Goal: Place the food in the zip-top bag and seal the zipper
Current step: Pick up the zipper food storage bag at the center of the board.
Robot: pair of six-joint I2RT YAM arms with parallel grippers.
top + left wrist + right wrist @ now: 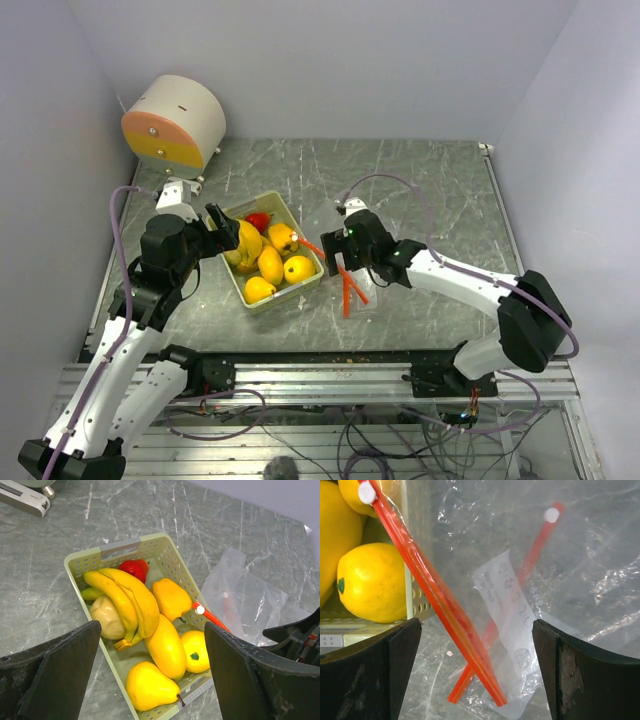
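**Nothing bagged yet: fruit sitting in the tray, bag lying unsealed beside it**

Top view: the left gripper (222, 232) is hovering at the left rim of the pale green tray (262, 203), jaws spread wide and gripping nothing. The right gripper (333, 255) is hanging over the zip-top bag (365, 290), which is lying just right of the tray; its jaws are also standing wide and empty. All the food (271, 263) is sitting in the tray. The zipper (346, 290) is showing as two splayed strips, so the mouth is unsealed. By my reading, both the loading and the sealing are left to do. The table (420, 190) is grey, marbled stone, plain pale walls are closing it in, and a white-and-orange drum (175, 122) is standing at the far left.

Left wrist view: bananas (125, 597) are lying beside the other yellow fruits, with the red piece (134, 568) at the far end. The bag is lying crumpled and flat.

Right wrist view: one zipper strip is leaning on the tray wall, and the other is lying on the bag beside a printed slip (505, 600).
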